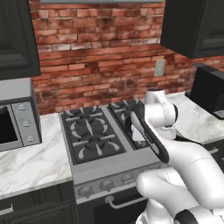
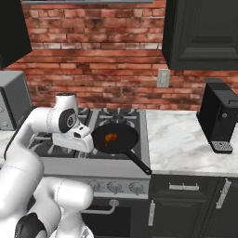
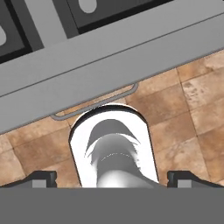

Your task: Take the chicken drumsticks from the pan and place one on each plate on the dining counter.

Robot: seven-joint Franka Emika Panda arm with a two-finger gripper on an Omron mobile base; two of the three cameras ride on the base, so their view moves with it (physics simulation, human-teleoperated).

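The round black pan (image 2: 122, 132) sits on the front right burner of the stove, its long handle (image 2: 139, 162) reaching over the stove's front edge. In the pan I make out a reddish-orange chicken drumstick (image 2: 110, 138); whether a second lies beside it I cannot tell. My gripper (image 2: 80, 149) hangs just left of the pan, near the stove's front edge, pointing down. In the hand view my gripper (image 3: 112, 179) is open, with the two dark fingertips (image 3: 43, 177) far apart and nothing between them. In the left base view my arm (image 1: 151, 131) covers the pan. The plates and the dining counter are out of view.
The grey gas stove (image 1: 94, 135) has knobs along its front and an oven handle (image 3: 96, 105) below. A microwave (image 1: 15, 120) stands on the left worktop. A black coffee machine (image 2: 218, 116) stands on the marble worktop (image 2: 179, 137) to the right. Dark cabinets hang above.
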